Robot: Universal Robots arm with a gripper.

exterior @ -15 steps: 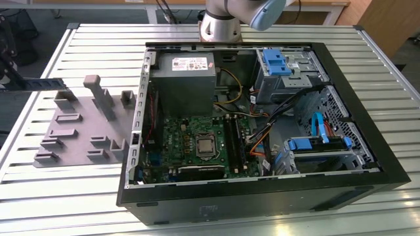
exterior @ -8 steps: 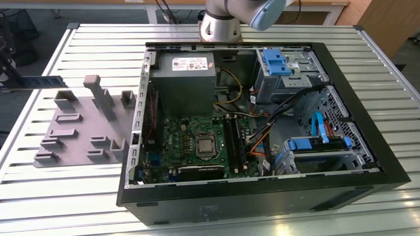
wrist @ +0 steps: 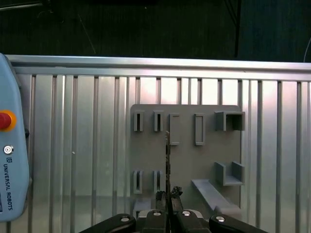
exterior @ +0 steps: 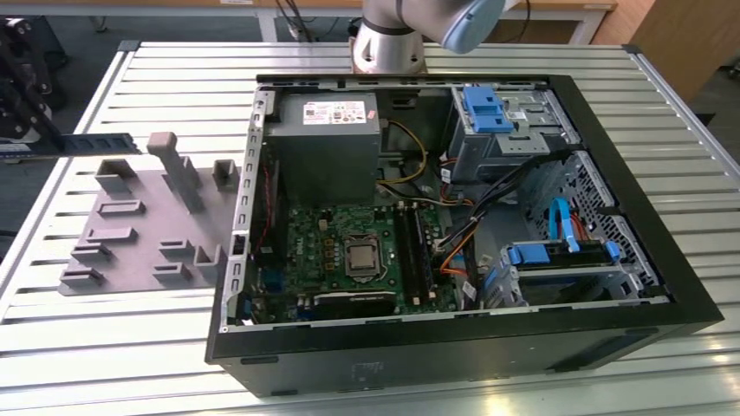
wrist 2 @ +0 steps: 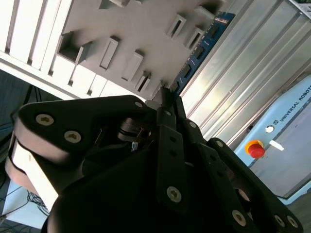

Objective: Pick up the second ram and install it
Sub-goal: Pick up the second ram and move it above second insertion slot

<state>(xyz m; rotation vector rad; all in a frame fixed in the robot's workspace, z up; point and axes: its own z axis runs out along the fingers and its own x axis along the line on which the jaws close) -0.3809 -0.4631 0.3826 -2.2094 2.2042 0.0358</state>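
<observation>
Slatted metal table [exterior: 116, 347]; grey holder tray [exterior: 133, 230] left of centre in the exterior view, open computer case [exterior: 463, 347] to the right. We list the gripper [wrist: 168, 198] clamped on one end of the second ram [exterior: 102, 141], upper left of the frame. Long axis: level, crosswise to the fingers, toward the case. Black memory slots [exterior: 413, 247] lie well apart, lower right of the stick.

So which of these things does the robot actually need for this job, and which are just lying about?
Part of the job: the second ram, clamped in the jaws; the black memory slots on the motherboard; the grey holder tray.

Just lying about: the power supply; the blue drive latches; the blue cable; the control pendant.
</observation>
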